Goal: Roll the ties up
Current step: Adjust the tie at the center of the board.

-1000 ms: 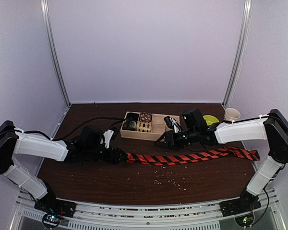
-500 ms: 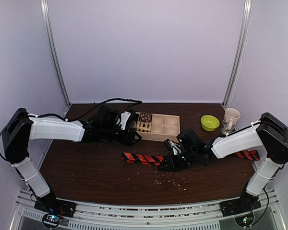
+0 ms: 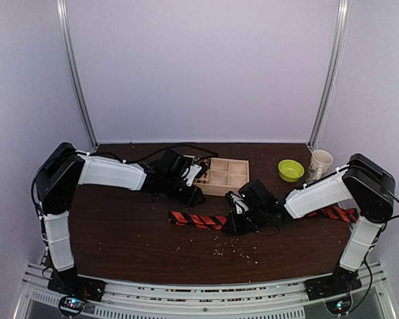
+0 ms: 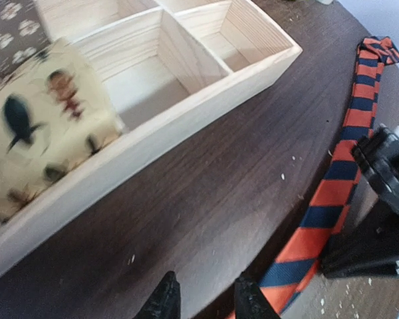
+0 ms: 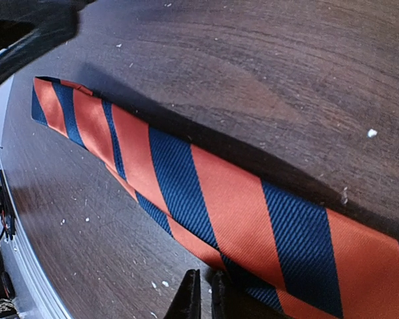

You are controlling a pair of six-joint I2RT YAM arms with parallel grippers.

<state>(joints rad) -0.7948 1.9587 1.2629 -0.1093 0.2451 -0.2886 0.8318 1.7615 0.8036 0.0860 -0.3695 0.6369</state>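
The tie (image 3: 196,219), striped orange-red and dark, lies flat across the table from left of centre to the right edge. It also shows in the left wrist view (image 4: 346,166) and fills the right wrist view (image 5: 239,199). My right gripper (image 3: 231,226) (image 5: 204,296) sits low at the tie's near edge around mid-length. Its jaws are shut to a thin slit, and no fabric shows between them. My left gripper (image 3: 194,196) (image 4: 207,299) hovers over bare table in front of the wooden tray (image 3: 229,174) (image 4: 206,100). It is open and empty, just behind the tie's left part.
Patterned fabric rolls (image 4: 40,133) fill the tray's left compartments. A green bowl (image 3: 290,170) and a mug stand at the back right. Crumbs (image 3: 236,247) are scattered on the table in front of the tie.
My left gripper left the tie's left end, swung back to the tray's front and narrowed its jaws. My right gripper moved down onto the tie's near edge and closed.
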